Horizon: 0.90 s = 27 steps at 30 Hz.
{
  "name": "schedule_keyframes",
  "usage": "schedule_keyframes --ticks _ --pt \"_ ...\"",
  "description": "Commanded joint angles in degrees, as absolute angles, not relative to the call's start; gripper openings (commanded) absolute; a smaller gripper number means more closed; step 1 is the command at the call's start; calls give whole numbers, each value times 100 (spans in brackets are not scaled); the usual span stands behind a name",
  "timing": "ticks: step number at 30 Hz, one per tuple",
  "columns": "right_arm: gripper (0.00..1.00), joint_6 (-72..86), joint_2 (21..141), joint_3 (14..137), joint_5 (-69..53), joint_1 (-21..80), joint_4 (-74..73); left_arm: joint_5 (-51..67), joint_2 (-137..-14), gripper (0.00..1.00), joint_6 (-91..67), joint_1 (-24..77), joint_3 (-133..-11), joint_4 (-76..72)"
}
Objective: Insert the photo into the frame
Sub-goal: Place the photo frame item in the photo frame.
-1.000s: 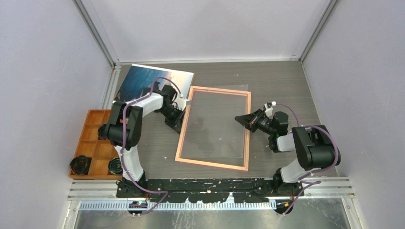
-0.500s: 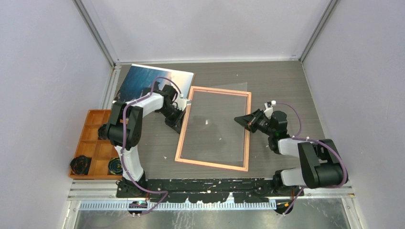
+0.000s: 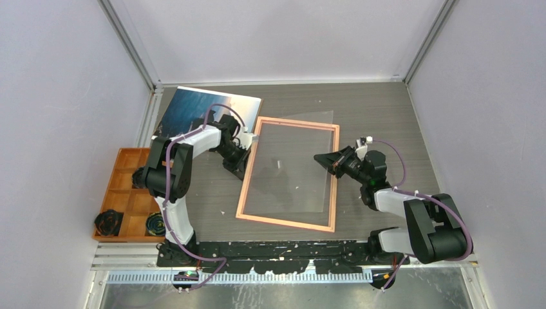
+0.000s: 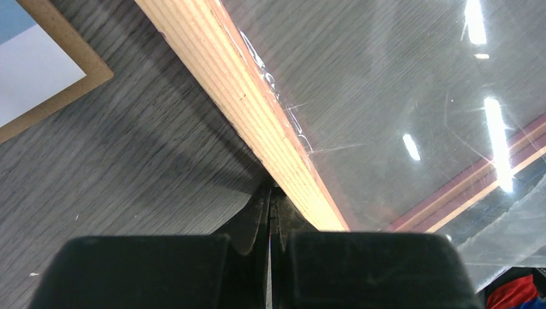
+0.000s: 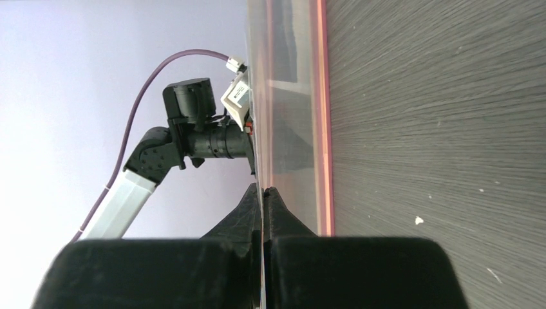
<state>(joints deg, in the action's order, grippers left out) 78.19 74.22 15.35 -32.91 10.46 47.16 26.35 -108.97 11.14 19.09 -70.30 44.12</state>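
The bench [image 3: 380,109] is dark grey with a wood grain, shut in by plain pale walls [image 3: 277,32] and metal corner posts. The frame [image 3: 286,222] lies flat in the middle of it, with the clear pane [image 3: 290,167] over its opening. The pane's far edge sticks out past the frame's far border.

The left claw [image 3: 240,164] is closed and holds nothing. Its tips press against the outer side of the frame's left border. The right claw [image 3: 319,158] reaches in over the right border, and its fingers are pinched together on the thin edge of the clear pane.

The photo [image 3: 193,109] lies picture side up at the far left corner of the bench, well apart from the frame's opening, on a brown board [image 4: 77,77].

An orange tray [image 3: 122,180] sits off the bench's left edge. Two dark round things [image 3: 108,222] [image 3: 154,223] sit in its nearest compartments.
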Motion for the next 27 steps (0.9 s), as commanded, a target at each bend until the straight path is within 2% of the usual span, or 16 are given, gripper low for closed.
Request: schedule_keyframes --ticks 1,8,27 --pt "1 8073 7252 1517 -3302 1250 5089 2619 -11037 0 1232 2084 -6910 4088" --pt "1 8130 7107 1574 -3162 1333 4938 2619 -11035 0 1237 2083 -6891 4087" --pt "1 7643 6148 1816 -2618 1643 3248 2647 -10958 1 1222 2083 -6883 4119"
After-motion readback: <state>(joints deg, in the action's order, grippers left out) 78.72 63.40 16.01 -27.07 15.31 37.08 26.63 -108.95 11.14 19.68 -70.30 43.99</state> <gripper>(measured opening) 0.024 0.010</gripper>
